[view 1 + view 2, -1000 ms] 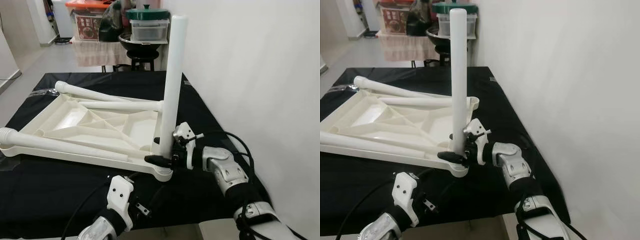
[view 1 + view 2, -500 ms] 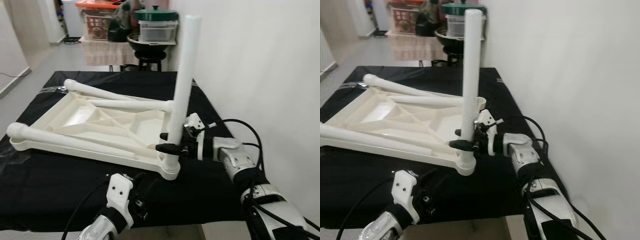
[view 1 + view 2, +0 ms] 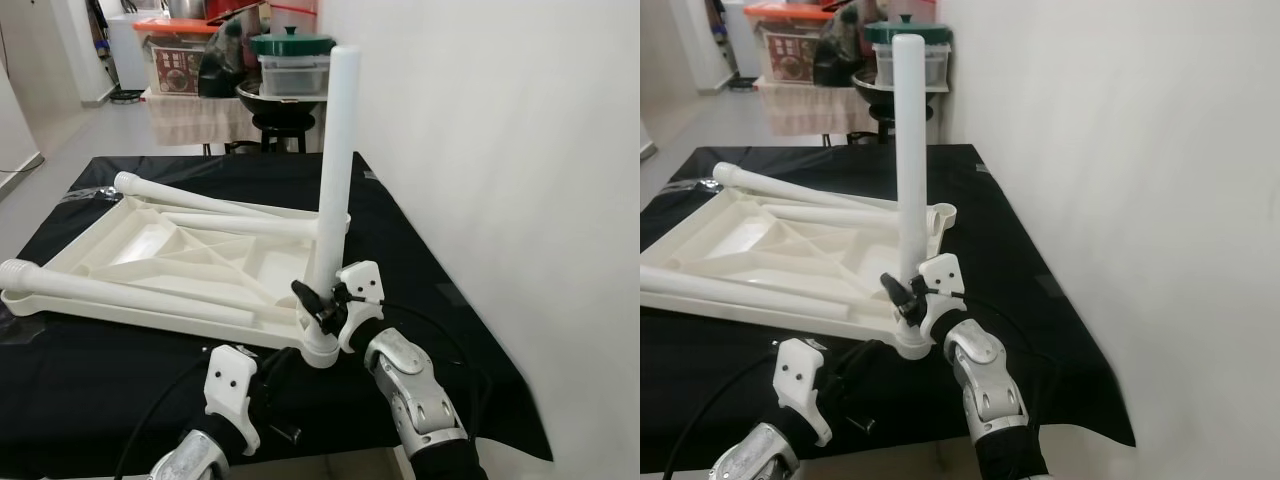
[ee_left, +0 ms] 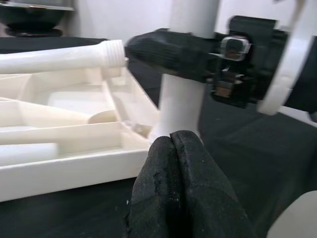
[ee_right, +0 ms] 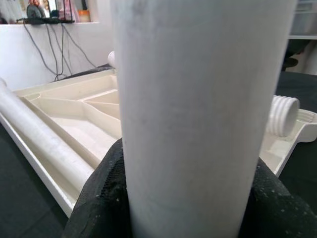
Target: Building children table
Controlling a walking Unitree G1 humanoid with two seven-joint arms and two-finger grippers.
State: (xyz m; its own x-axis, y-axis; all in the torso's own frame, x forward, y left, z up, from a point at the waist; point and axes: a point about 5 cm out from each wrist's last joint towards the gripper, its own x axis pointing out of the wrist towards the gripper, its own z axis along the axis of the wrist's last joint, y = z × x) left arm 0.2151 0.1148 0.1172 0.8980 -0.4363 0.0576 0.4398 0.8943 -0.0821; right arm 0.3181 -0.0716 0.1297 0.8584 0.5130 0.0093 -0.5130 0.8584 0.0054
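The left end effector [image 3: 285,432] hovers shut and empty before the upturned tabletop [image 3: 160,262] on the black surface [image 3: 90,385]. The right end effector [image 3: 318,305] clamps the upright leg [image 3: 333,170] at its corner socket; twisting off-axis could cross-thread it or drag the unbraced tabletop.

Four legs [image 3: 334,170], one tabletop [image 3: 150,240]

Tabletop [image 3: 150,250] + upright leg [image 3: 335,170]: smooth cream plastic, slight sheen. Cloth [image 3: 420,270]: matt black fabric.
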